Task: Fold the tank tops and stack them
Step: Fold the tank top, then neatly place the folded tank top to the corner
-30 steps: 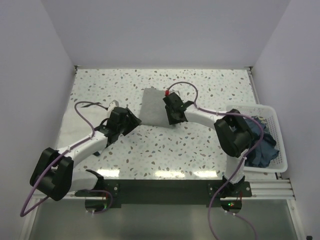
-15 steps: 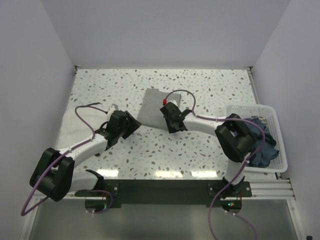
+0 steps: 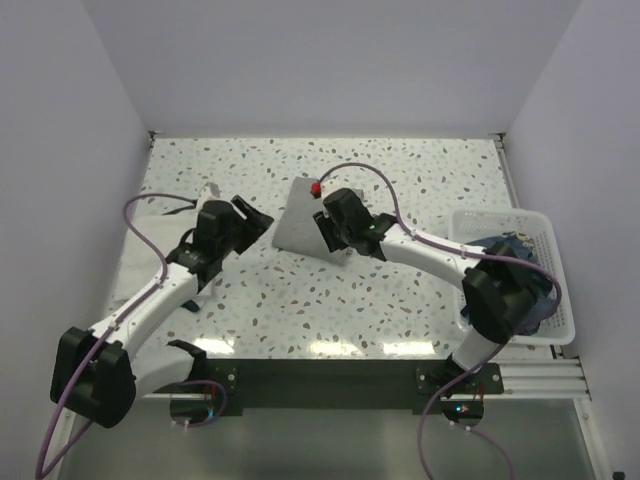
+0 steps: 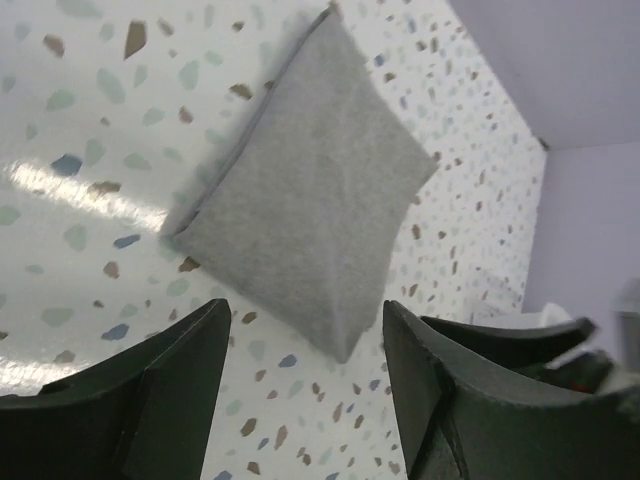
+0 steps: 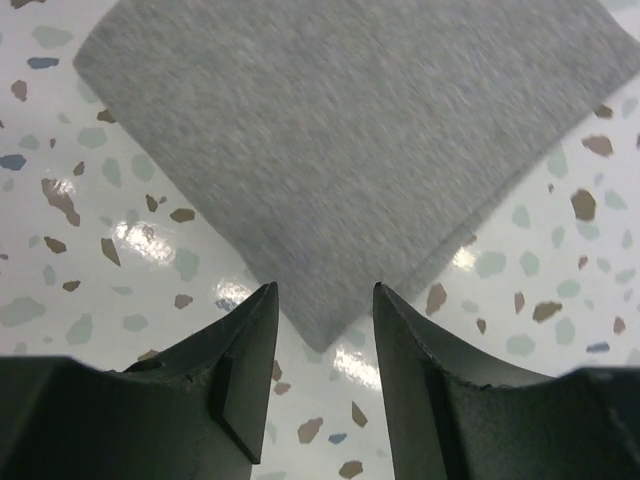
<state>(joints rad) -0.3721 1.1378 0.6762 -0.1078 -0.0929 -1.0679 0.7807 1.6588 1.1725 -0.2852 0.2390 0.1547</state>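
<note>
Right arm [image 3: 420,240] swung; its jaws empty above the grey tank top [image 5: 340,150].

Bright, even light falls from overhead. Glare patches shine on the glossy table [image 3: 330,347] in every view. The grey tank top [image 5: 360,130] looks softly blurred in the right wrist view.

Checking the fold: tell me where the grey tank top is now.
In the top view, the folded grey tank top lies flat near the middle of the speckled table, between the left fingers and the right fingers.
</note>
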